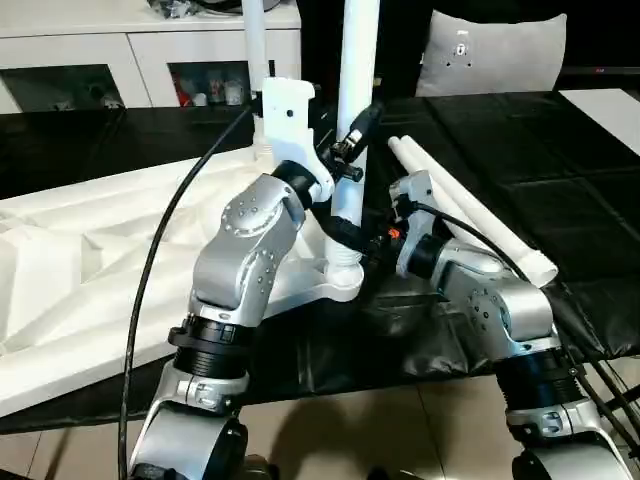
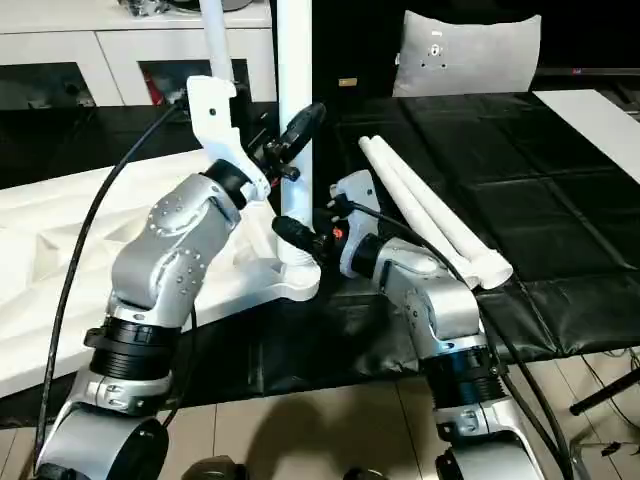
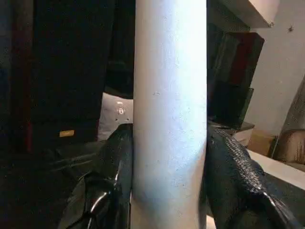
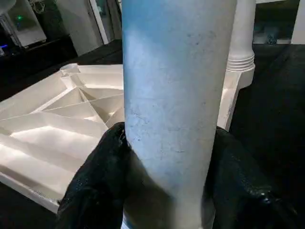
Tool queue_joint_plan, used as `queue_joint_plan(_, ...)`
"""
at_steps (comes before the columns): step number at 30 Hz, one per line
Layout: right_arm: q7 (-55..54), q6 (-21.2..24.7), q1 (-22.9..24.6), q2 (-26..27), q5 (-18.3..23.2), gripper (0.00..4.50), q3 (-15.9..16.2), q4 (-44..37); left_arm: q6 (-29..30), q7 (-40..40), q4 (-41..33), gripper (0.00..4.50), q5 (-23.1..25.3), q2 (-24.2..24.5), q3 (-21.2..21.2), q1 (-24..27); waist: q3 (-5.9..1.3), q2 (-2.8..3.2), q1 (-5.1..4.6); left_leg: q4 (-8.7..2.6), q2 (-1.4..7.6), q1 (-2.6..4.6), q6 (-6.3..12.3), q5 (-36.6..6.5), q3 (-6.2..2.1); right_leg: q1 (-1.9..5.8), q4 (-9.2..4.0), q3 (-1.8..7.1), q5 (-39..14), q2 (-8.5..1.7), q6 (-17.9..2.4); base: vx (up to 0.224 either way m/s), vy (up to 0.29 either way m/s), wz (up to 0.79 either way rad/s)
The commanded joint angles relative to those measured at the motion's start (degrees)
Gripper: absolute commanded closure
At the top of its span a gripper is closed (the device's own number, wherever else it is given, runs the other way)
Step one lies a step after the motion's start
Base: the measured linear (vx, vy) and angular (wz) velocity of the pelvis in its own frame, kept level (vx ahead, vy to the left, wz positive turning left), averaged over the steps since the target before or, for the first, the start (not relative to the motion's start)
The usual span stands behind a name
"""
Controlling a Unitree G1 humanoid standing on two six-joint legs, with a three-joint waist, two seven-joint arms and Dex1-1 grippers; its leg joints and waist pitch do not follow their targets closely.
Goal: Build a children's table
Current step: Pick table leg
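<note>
The white tabletop (image 1: 90,260) lies ribbed side up on the black work table. A white tapered leg (image 1: 358,60) stands upright in its near right corner socket (image 1: 343,278). My left gripper (image 1: 352,140) is shut on this leg partway up; in the left wrist view the black fingers (image 3: 112,191) press both sides of the tube (image 3: 169,119). My right gripper (image 1: 372,240) is shut on the same leg just above the socket, its fingers (image 4: 95,191) hugging the tube (image 4: 171,95). A second leg (image 1: 254,50) stands in the far corner socket.
Two loose white legs (image 1: 480,220) lie side by side on the black cover to the right of my right arm. A white cabinet (image 1: 150,50) and a grey cushion (image 1: 490,50) stand behind the table. The table's front edge runs just under my forearms.
</note>
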Motion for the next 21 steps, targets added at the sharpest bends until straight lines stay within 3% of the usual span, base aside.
queue_joint_plan(1,-0.7,-1.3,-1.1,-0.1,-1.1,2.55,0.4,0.0,0.0,0.8,0.7,2.73,0.6,-0.1,0.3,-1.3,-5.24,-0.4,-0.22,-3.66,2.71,0.21,2.49,-7.9,-0.79,3.77,-4.16,2.89,-20.7,-3.76,-3.8,0.0,0.0,0.0)
queue_joint_plan(5,-2.3,-2.8,-1.5,-0.3,-3.2,2.55,0.6,0.8,0.7,0.6,0.6,2.73,-0.3,-0.3,0.9,-1.3,-5.29,-0.48,-0.26,-3.61,2.7,0.1,2.55,-7.2,-0.79,3.86,-3.9,2.95,-19.5,-3.74,-4.3,0.0,0.0,0.0)
queue_joint_plan(6,-1.1,-2.1,-1.5,-0.6,-2.3,1.99,0.2,0.9,1.2,0.2,0.7,2.73,-1.1,-0.2,1.4,-1.5,-5.34,-0.52,-0.24,-3.57,2.68,0.11,2.72,-6.9,-0.76,3.92,-3.78,2.97,-19.0,-3.78,-4.7,0.0,0.0,0.0)
queue_joint_plan(7,0.8,-0.8,-1.5,-0.9,-0.4,1.85,-0.5,0.4,2.0,-0.3,0.9,2.73,-2.3,-0.1,2.1,-1.8,-5.27,-0.63,-0.25,-3.53,2.61,0.14,2.97,-7.2,-0.66,3.93,-3.85,2.95,-19.2,-3.71,-4.8,0.0,0.0,0.0)
queue_joint_plan(15,10.5,6.2,-1.4,-5.2,9.7,1.39,-5.8,-3.0,10.4,-6.0,3.1,2.73,-10.0,2.8,5.9,-3.8,-5.34,-0.66,0.12,-3.38,2.61,0.24,4.29,-6.2,-0.64,4.04,-3.65,2.94,-18.4,-3.63,-5.7,0.0,0.0,0.0)
queue_joint_plan(21,14.2,10.8,-2.7,-8.9,14.2,0.66,-8.7,-3.0,14.0,-11.6,2.9,2.73,-15.7,4.9,8.0,-5.0,-5.38,-0.64,0.21,-3.33,2.62,0.26,4.19,-5.8,-0.62,4.0,-3.56,2.91,-18.4,-3.71,-6.6,0.0,0.0,0.0)
